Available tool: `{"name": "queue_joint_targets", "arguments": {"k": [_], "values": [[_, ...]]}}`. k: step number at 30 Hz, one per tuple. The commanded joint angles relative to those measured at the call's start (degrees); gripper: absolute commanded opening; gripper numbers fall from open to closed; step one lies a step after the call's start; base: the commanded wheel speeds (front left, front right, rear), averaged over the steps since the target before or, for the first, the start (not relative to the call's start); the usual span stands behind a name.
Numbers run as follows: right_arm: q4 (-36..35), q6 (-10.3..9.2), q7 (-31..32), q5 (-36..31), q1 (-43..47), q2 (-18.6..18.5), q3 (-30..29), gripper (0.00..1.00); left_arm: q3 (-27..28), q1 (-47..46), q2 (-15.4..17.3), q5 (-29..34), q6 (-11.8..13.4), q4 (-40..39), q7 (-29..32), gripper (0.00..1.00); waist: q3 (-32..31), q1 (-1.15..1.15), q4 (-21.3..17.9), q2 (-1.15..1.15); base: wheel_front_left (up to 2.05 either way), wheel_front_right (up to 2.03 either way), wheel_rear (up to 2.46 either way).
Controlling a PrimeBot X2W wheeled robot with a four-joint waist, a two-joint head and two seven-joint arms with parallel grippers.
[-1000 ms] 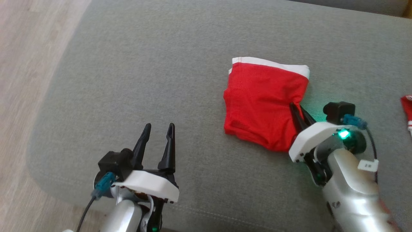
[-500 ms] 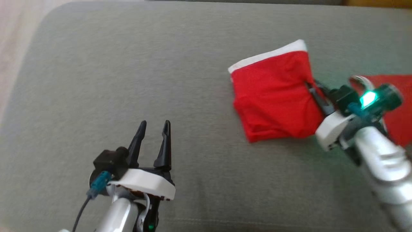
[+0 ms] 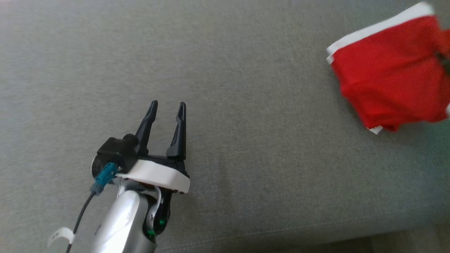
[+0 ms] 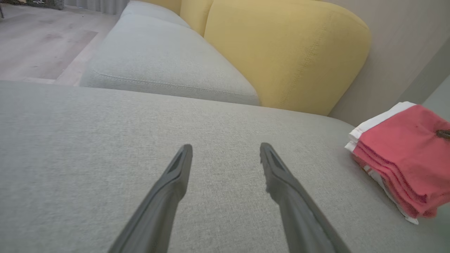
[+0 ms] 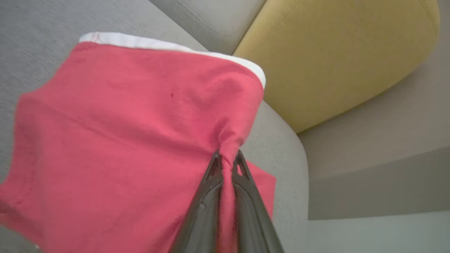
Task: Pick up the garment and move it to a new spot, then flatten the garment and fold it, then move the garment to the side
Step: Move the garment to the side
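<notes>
The folded red shorts are held above the sofa seat's right end. Right gripper: fingers clamped on the shorts' edge; left gripper: fingers apart, idle. Final move aside seems underway; next calls for setting down, releasing.

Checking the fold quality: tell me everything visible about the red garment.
The red garment is soft knit-looking cloth with a white band along one edge, folded into a layered rectangle. The right hand is shut on a pinch of its edge, bunching it there. It hangs tilted over the grey sofa cushion.
</notes>
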Motion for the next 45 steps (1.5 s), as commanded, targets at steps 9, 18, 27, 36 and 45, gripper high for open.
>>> {"name": "queue_joint_targets", "arguments": {"k": [9,18,27,36,45], "values": [[5.48,-0.05,3.02,-2.48,-3.42,0.81,-6.96,0.0,2.77,-4.2,0.16,1.67,-1.34,-1.03,-0.68,1.0,5.56,0.0,-2.64,0.0,0.0,0.0,0.0],[9.39,-0.05,3.8,-4.24,-1.55,5.39,-13.2,1.0,3.23,-4.23,0.16,1.93,-1.5,-0.32,-0.68,1.0,6.12,0.0,-1.66,0.0,0.0,0.0,0.0],[6.34,-0.05,3.8,-6.64,-0.58,8.64,-15.26,1.0,3.97,-2.36,0.16,1.01,-1.52,0.49,-0.68,1.0,0.53,0.0,-1.13,0.0,0.0,0.0,0.0],[-3.06,-0.05,1.03,-3.76,2.18,21.0,-22.09,1.0,4.68,1.28,0.16,-0.71,-0.17,-0.92,-0.68,1.0,-7.62,0.0,-0.51,0.0,0.0,0.0,0.0],[-10.94,-0.05,-7.99,-4.8,16.33,39.58,-32.22,1.0,5.49,6.28,0.16,-2.63,0.84,-2.31,-0.68,1.0,-14.76,0.0,1.41,0.0,0.0,0.0,0.0]]}}
